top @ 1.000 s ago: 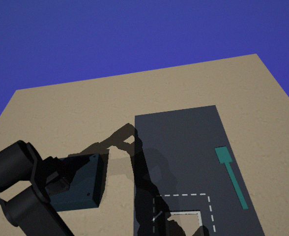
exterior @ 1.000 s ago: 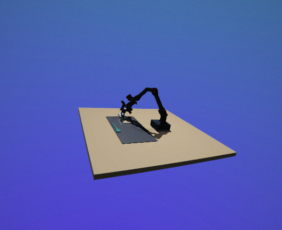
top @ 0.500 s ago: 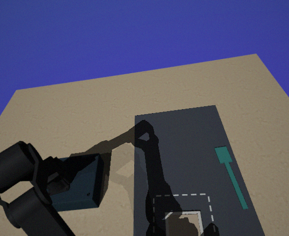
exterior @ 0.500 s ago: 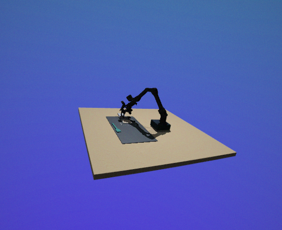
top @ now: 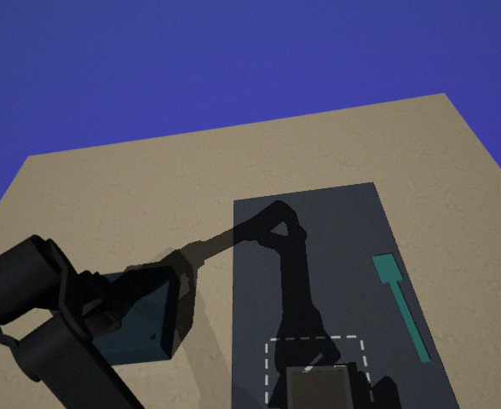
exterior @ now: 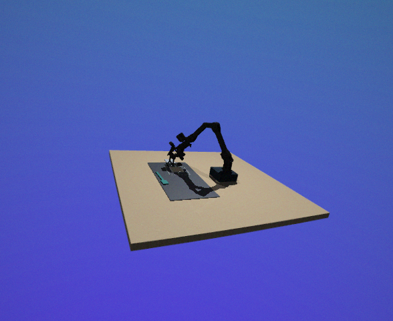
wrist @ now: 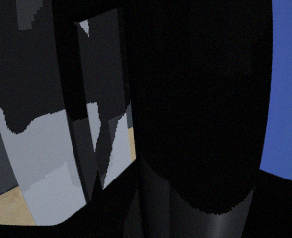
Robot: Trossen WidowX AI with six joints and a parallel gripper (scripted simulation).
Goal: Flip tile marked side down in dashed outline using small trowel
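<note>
The tile (top: 319, 389) (exterior: 177, 169) lies on the dark grey mat (top: 257, 308) (exterior: 176, 191), a brownish square with a pale rim, cut off by the bottom edge in the top view. It is inside the part of the dashed outline (top: 351, 336) that shows. Arm shadow covers much of it; no mark can be made out. My gripper (exterior: 170, 163) is low over the mat beside the tile and is shut on a pale grey tool (wrist: 42, 169), which looks like the small trowel. Its blade tip and any contact with the tile cannot be made out.
A teal tool (top: 404, 307) (exterior: 160, 177) with a square blade and long handle lies along the mat's edge. The dark arm base (exterior: 220, 174) stands on the beige table (top: 153, 198) (exterior: 258, 210) across the mat from it.
</note>
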